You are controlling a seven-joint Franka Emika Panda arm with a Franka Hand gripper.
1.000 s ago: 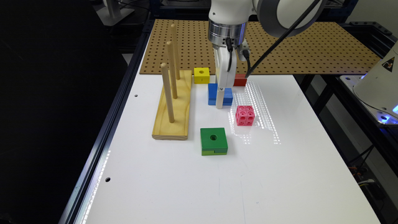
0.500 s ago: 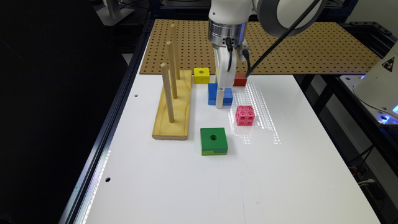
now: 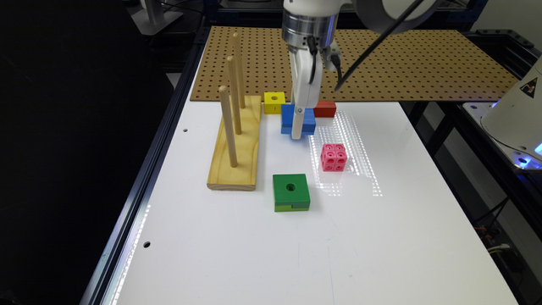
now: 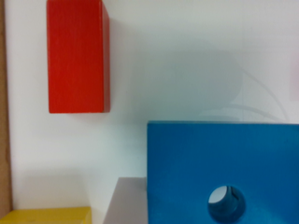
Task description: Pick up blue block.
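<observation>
I see the end effector (image 3: 298, 131) down at the blue block (image 3: 288, 119), between the yellow cube (image 3: 274, 102) and red block (image 3: 325, 109). It pinches the block. The lift has begun.

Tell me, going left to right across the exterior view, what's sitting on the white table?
Peg stand → yellow cube → green block → red block → pink cube. The blue block is being lifted, so I left it out.
</observation>
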